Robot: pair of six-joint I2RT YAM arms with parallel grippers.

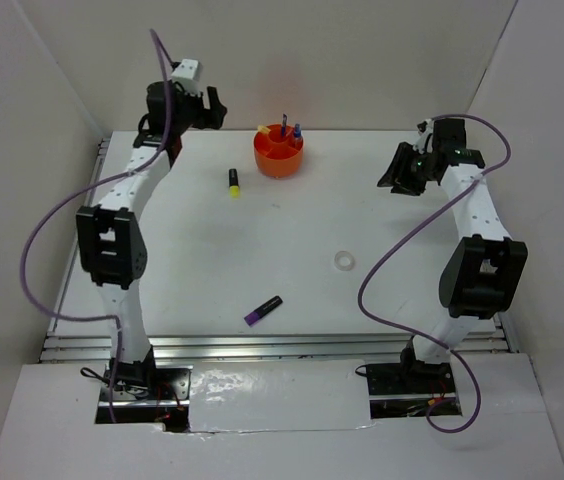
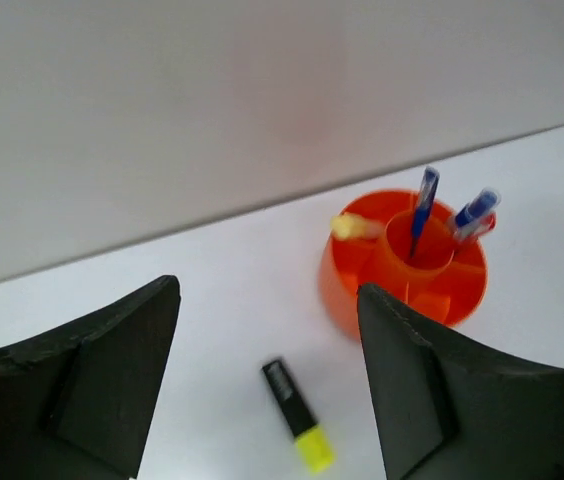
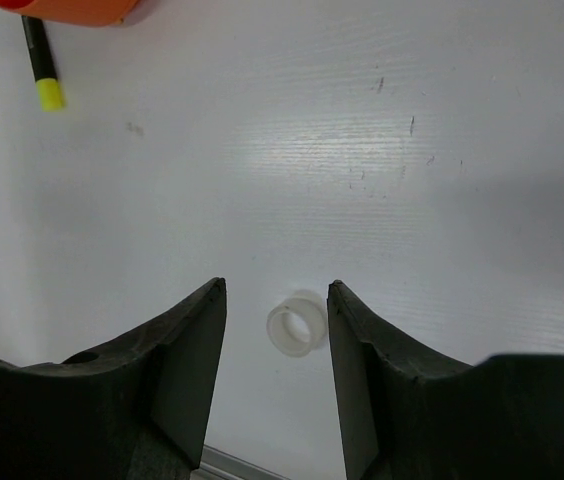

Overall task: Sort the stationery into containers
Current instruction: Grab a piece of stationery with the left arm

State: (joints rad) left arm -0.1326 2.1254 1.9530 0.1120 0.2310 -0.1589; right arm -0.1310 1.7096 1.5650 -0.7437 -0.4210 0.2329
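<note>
My left gripper (image 2: 267, 290) is hanging open and empty at the upper left of the top view, nearer than my right to the yellow highlighter (image 2: 297, 415). That is lying flat on the white desk (image 1: 192, 250) just lower left of the orange organiser (image 1: 278, 165), its long axis running up and down the frame, with bare desk around it. My right gripper (image 3: 275, 285) is hovering open above the tape ring (image 3: 296, 325)

highlighters (image 1: 233, 181) (image 1: 263, 311) 2 | tape ring (image 1: 343, 260) 1 | organiser (image 1: 278, 166) 1 | items inside (image 2: 424, 200) (image 2: 474, 212) (image 2: 354, 227) 3

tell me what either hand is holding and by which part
Nothing is held. Both the left hand and the right hand are open and empty; the tape ring lies on the table, ungripped.
</note>
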